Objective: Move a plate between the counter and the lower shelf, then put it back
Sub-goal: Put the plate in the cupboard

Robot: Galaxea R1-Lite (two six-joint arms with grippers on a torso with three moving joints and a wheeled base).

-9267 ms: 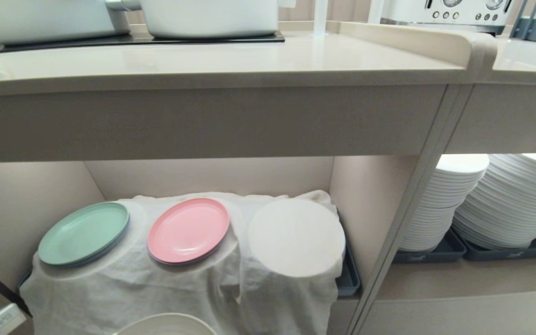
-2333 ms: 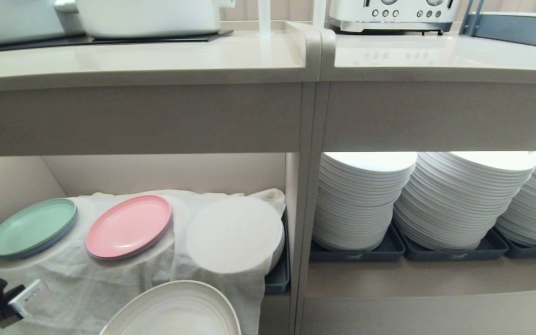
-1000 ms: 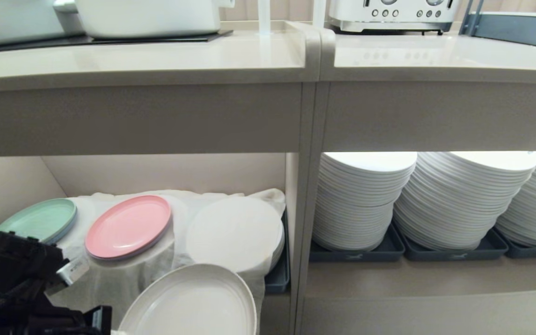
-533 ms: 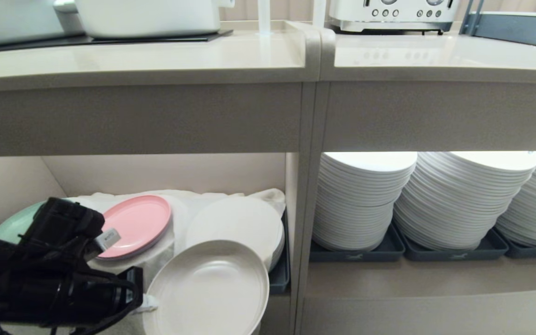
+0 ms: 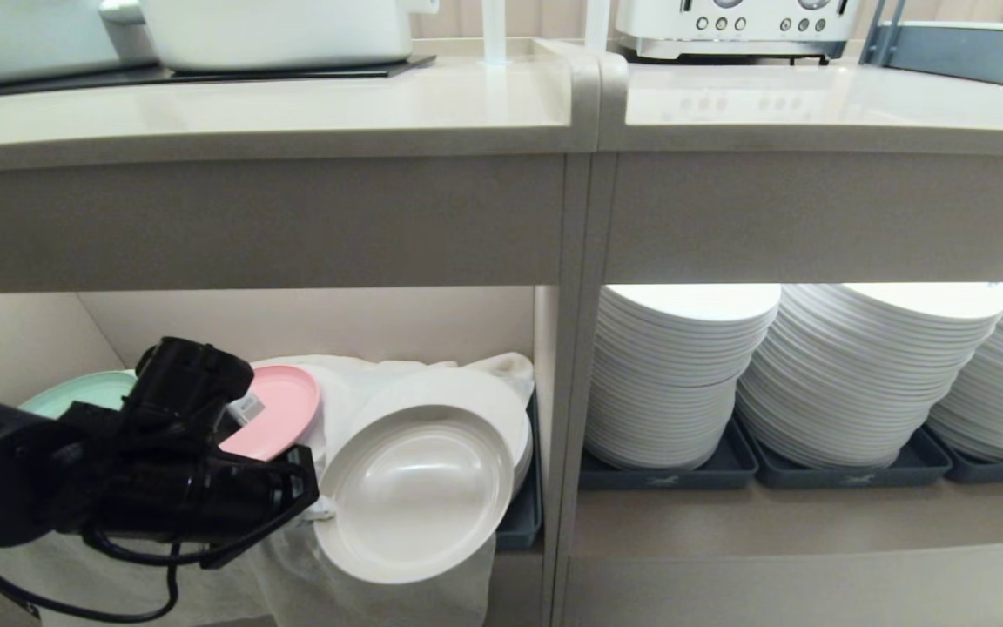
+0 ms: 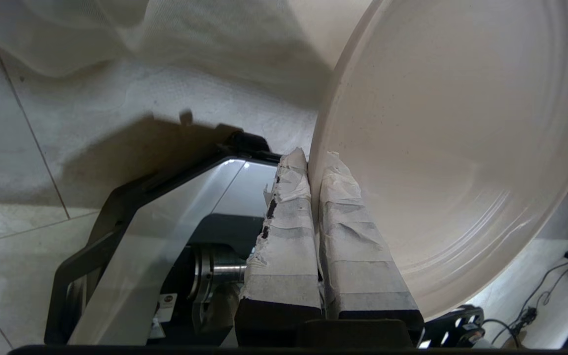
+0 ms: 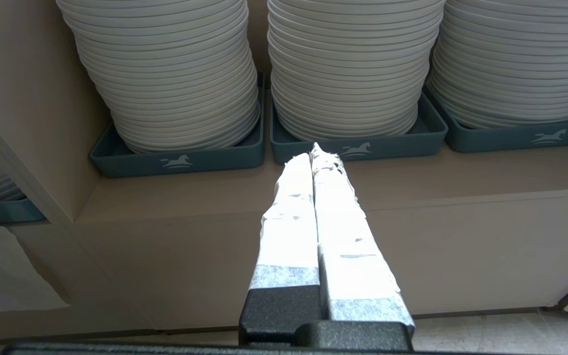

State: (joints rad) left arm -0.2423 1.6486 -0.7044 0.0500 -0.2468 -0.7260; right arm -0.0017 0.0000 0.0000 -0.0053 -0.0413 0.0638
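The left pincer [image 5: 314,514] clamps the rim of one round matte cream plate [image 5: 414,492], held tilted before the white cloth [image 5: 353,383]. Behind it lie one pink plate [image 5: 279,418] and one mint-green plate [image 5: 75,396]. The right pincer [image 7: 313,153], fingers pressed together, faces three white plate stacks [image 7: 353,74].

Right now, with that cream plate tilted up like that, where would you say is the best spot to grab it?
By its thin rim, on the edge toward the arm. The cream plate is tilted with its hollow face showing, so only the low upright rim gives two opposite faces to pinch. The left gripper already has it there, one taped finger on each face.
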